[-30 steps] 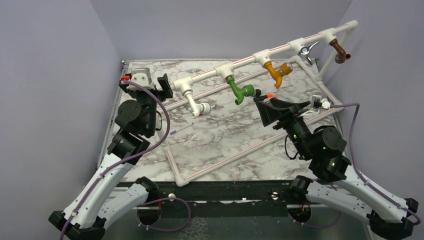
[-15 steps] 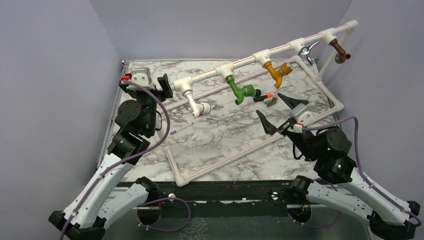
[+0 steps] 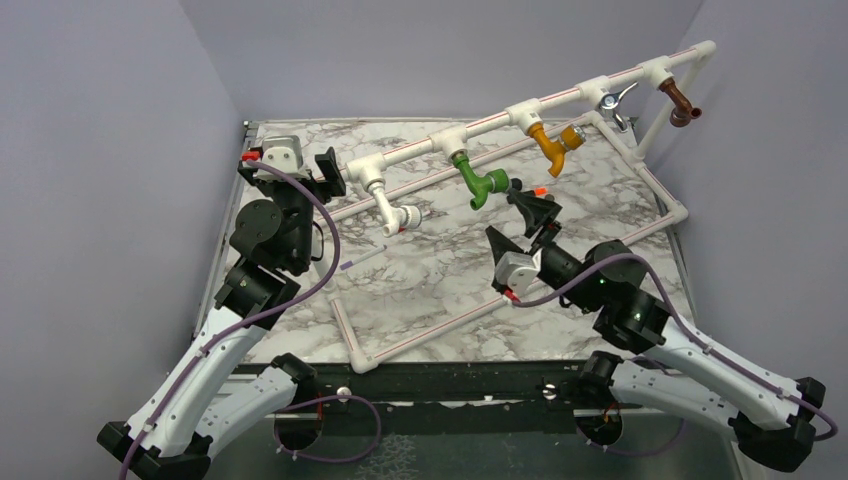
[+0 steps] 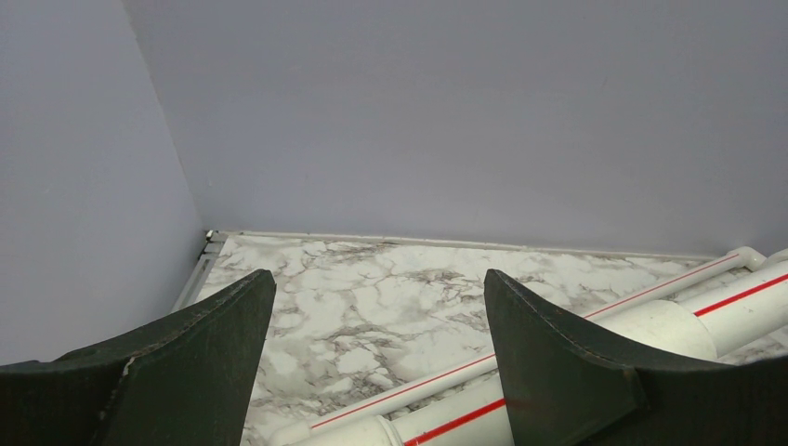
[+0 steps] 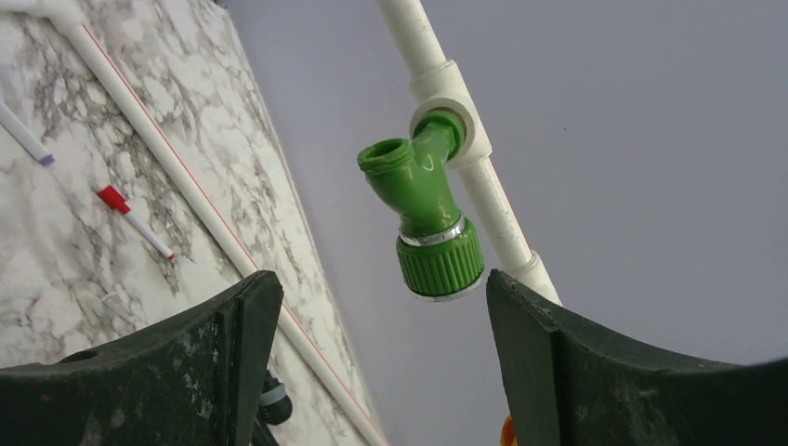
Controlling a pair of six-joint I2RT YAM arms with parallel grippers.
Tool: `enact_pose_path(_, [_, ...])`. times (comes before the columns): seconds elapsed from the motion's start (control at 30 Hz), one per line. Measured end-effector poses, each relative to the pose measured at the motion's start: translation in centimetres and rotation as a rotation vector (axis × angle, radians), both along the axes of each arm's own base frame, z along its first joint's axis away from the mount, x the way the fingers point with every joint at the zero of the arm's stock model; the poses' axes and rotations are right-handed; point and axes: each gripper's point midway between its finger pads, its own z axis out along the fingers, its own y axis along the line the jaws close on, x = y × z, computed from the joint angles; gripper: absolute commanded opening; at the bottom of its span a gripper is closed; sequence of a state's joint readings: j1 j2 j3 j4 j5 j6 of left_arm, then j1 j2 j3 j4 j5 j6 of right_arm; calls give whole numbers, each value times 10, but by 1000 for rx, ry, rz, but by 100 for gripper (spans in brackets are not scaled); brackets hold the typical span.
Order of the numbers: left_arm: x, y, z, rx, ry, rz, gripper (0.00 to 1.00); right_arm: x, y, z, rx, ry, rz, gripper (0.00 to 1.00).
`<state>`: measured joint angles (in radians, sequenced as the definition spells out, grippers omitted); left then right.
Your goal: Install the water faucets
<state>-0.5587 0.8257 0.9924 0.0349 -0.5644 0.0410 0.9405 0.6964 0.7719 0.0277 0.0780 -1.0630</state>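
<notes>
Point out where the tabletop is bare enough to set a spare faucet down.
Bare marble lies inside the pipe frame, between the white faucet and the near rail; a thin stick lies at its left. Another patch sits at the far edge behind the raised pipe. Crowded: around the green faucet, where the open right hand hovers.

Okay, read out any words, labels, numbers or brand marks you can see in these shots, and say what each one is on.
No readable text in any view.
The white pipe frame with tee joints carries only plain red stripes.
The bright green plastic faucet shows no lettering.
The marble-patterned table shows no lettering either.
</notes>
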Motion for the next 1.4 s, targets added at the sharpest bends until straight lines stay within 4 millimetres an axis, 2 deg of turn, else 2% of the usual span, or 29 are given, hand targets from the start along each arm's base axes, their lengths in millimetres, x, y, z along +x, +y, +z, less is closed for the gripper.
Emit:
enact_pose_path(0.17, [0,0,0,0,0,0,84,7,11,3,-80,-116,2,78])
enact_pose_path(0.33, [0,0,0,0,0,0,84,12,19,15,-103,-210,1,78])
enact_pose_path(0.57, [0,0,0,0,0,0,84,20,31,17,-150,-285,-5,74])
enact_pose_path(0.77, [0,0,0,0,0,0,84,26,35,31,-156,-375,-40,70])
enact_pose_path(1.0, [0,0,0,0,0,0,84,33,37,30,-172,-393,-68,60])
enact_pose_path(1.13, [0,0,0,0,0,0,84,37,37,26,-182,-383,-84,51])
enact_pose_path(1.23, [0,0,0,0,0,0,84,40,38,23,-189,-375,-95,41])
enact_pose_path(1.4, [0,0,0,0,-1,0,84,42,38,18,-192,-360,-103,17])
